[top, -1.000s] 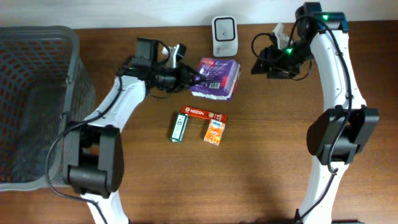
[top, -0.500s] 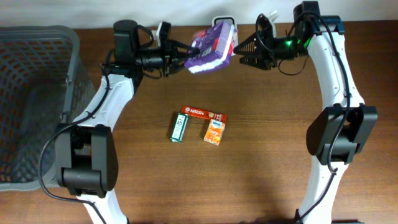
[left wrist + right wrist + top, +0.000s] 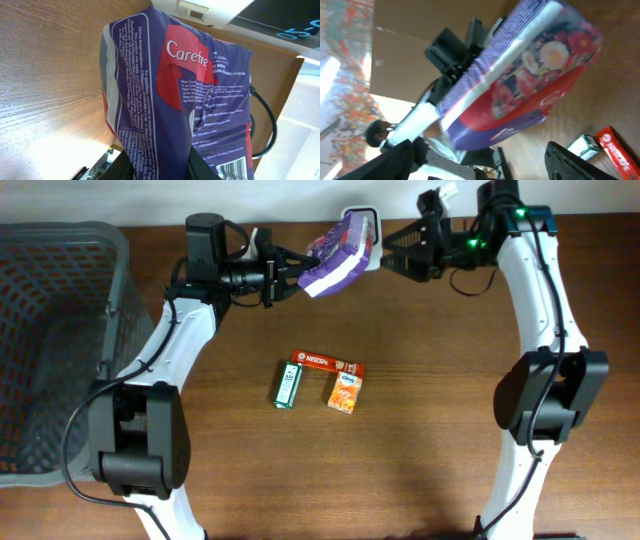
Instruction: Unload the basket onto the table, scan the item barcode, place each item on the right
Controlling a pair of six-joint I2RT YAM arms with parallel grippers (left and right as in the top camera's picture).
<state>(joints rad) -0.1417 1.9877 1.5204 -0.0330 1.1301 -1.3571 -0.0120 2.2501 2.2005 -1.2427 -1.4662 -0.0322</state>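
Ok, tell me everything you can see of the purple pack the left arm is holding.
The purple pack is a soft, glossy plastic bag, crinkled, with a red Carefree logo, white small print and a barcode on one face and flowers on the other. The left gripper pinches one end, holding it tilted in the air in front of the white scanner.

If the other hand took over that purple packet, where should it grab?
Likely the free end of the purple packet, from the right. The left hand pinches the opposite end, so it juts toward the open right hand, soft and slim enough to pinch.
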